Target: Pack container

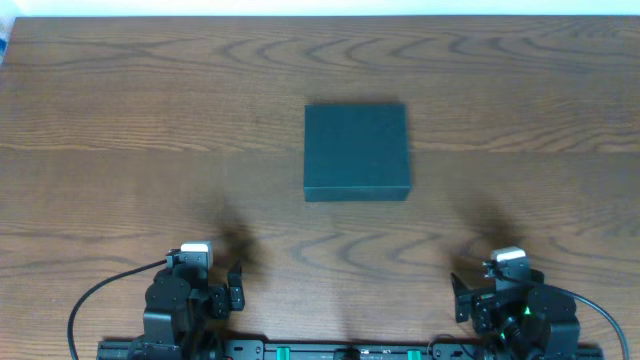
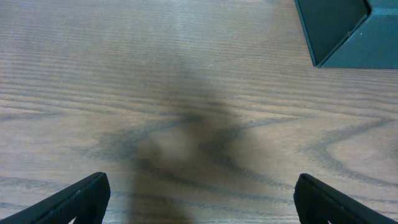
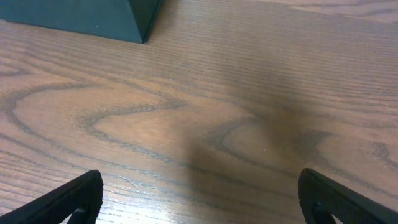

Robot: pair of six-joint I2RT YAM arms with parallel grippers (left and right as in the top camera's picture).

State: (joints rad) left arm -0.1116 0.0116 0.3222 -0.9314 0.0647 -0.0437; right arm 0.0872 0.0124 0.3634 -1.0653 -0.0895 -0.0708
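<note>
Now, with your left gripper (image 2: 199,202) and right gripper (image 3: 199,202) both spread open and empty, well short of the container (image 1: 356,150) sitting with its left side open at mid-table (image 1: 120,120), steady it with one gripper before lifting its flap.

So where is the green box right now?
In the overhead view the green box sits near the middle of the wooden table, out in front of the left pincer and the right pincer, touching neither.
</note>
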